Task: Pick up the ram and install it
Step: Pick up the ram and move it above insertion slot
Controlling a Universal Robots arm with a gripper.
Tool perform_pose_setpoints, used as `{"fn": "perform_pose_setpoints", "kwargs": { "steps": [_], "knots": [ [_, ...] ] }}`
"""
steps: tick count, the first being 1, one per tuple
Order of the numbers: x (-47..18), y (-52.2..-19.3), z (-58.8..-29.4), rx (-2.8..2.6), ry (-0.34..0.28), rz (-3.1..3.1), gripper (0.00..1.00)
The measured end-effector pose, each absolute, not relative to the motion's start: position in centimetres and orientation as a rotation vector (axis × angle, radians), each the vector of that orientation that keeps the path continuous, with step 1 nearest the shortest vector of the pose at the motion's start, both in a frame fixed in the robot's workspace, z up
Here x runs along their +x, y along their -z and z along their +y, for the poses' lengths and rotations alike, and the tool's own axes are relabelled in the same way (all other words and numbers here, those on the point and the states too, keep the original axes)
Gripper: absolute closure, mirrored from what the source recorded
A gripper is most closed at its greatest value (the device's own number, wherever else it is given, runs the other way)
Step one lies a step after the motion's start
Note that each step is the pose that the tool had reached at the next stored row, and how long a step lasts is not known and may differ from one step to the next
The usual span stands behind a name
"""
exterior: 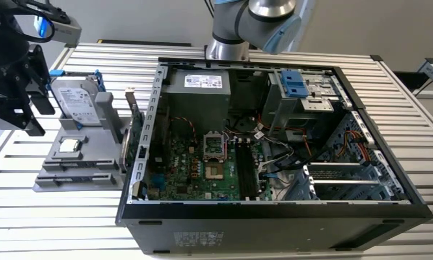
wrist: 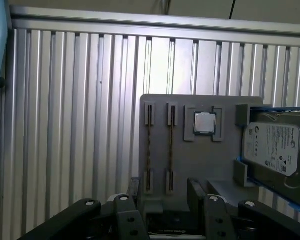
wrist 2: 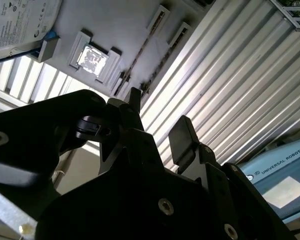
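Note:
Two ram sticks stand on edge in parallel slots of a grey holder tray [wrist: 190, 102]: one ram stick [wrist: 148, 147] and a second ram stick [wrist: 171, 147] beside it. My gripper [wrist: 165, 192] hovers above the tray's ram end, open, with nothing between its black fingers [wrist: 195, 190]. The second wrist view has the open gripper [wrist 2: 157, 117] in front of the same tray [wrist 2: 114, 25]. In the exterior view my gripper [exterior: 37, 114] hangs at the far left, beside the tray [exterior: 75, 173] and apart from the open computer case [exterior: 274, 216]. Black memory slots [exterior: 245, 168] lie on the motherboard.
The tray also holds a hard drive [wrist: 277, 150] and a processor chip [wrist: 205, 122]. A green expansion card [exterior: 133, 135] stands between tray and case. Cables and a drive cage [exterior: 303, 92] crowd the case's right side. The table is ribbed aluminium [wrist: 79, 125].

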State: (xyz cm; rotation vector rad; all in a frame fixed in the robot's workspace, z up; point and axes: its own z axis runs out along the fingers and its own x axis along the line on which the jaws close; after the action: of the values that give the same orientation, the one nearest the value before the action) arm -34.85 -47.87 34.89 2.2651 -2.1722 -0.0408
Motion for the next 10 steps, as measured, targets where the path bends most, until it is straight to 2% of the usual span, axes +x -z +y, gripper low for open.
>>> {"fn": "perform_pose_setpoints", "kwargs": {
  "steps": [10],
  "knots": [
    [-34.85,-34.00,-47.87,2.265,0.041,-2.172,0.00]
  ]
}}
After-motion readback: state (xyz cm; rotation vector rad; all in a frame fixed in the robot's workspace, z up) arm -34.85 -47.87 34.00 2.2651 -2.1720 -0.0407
